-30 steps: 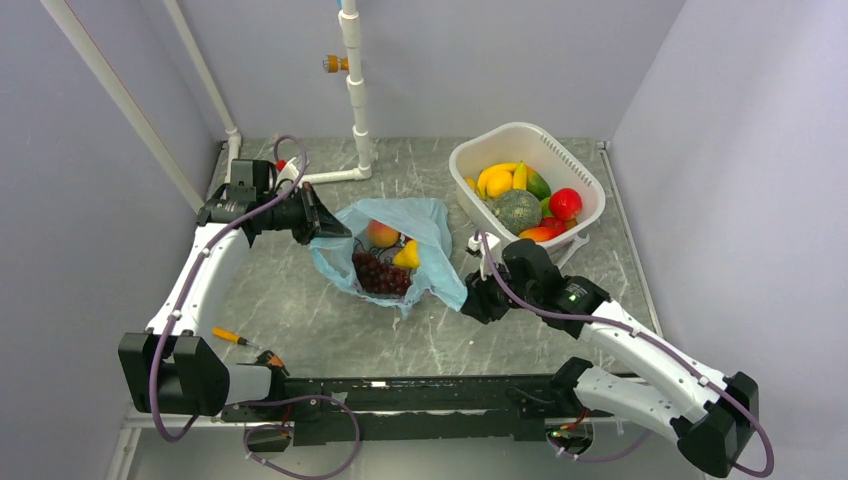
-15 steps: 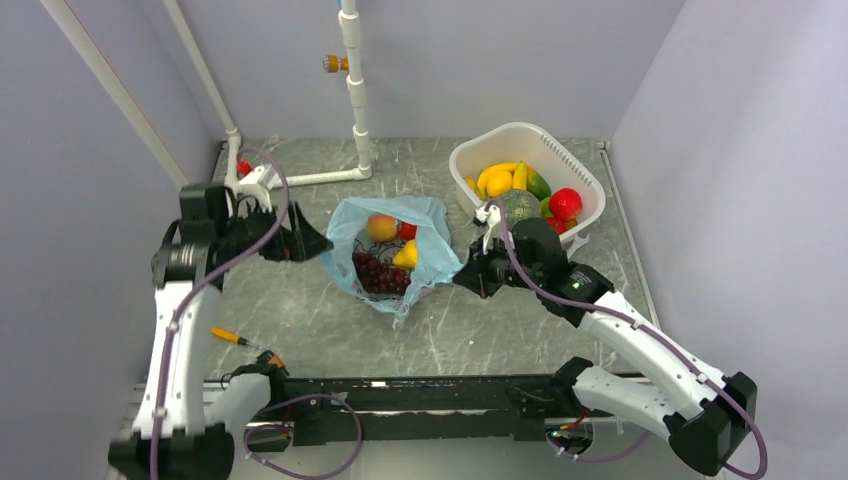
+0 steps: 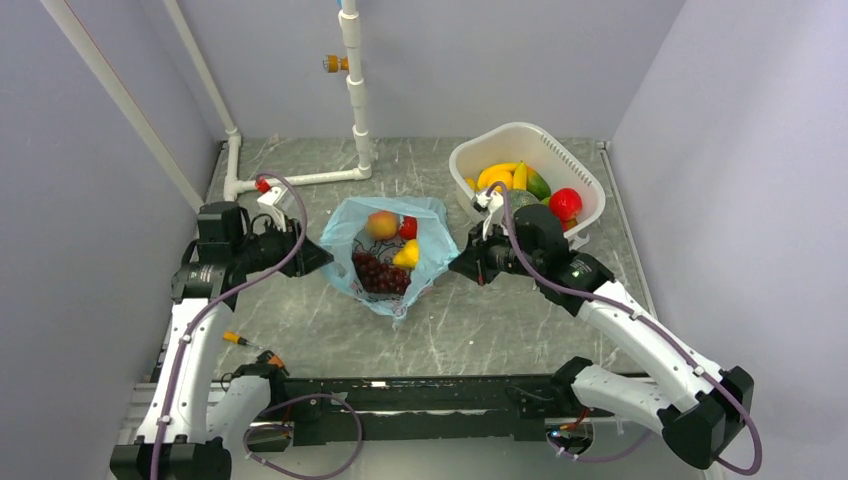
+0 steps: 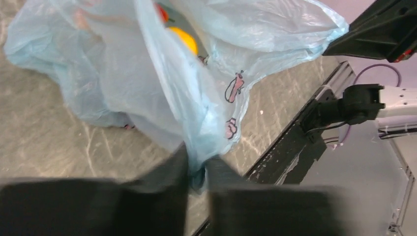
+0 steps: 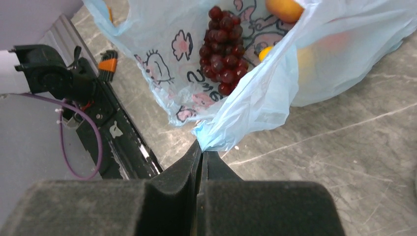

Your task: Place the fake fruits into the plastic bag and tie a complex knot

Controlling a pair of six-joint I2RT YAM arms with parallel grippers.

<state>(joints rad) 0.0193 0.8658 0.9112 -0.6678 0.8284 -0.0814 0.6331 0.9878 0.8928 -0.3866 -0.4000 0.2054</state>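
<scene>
The light-blue plastic bag lies open mid-table and holds dark purple grapes, a peach fruit, a red fruit and a yellow fruit. My left gripper is closing on the bag's left edge; the film runs down between its fingers. My right gripper is shut on the bag's right edge, pinched at the fingertips. The grapes show inside the bag in the right wrist view. No knot is in view.
A white slotted basket at the back right holds more fake fruits: yellow, orange, green and red ones. A white pipe stand rises at the back. An orange-handled tool lies near the front left rail.
My left arm has swung slightly to the front and left, still on the bag's edge. My right gripper has moved up and toward the back beside the bag. The bag's mouth stands wider.
</scene>
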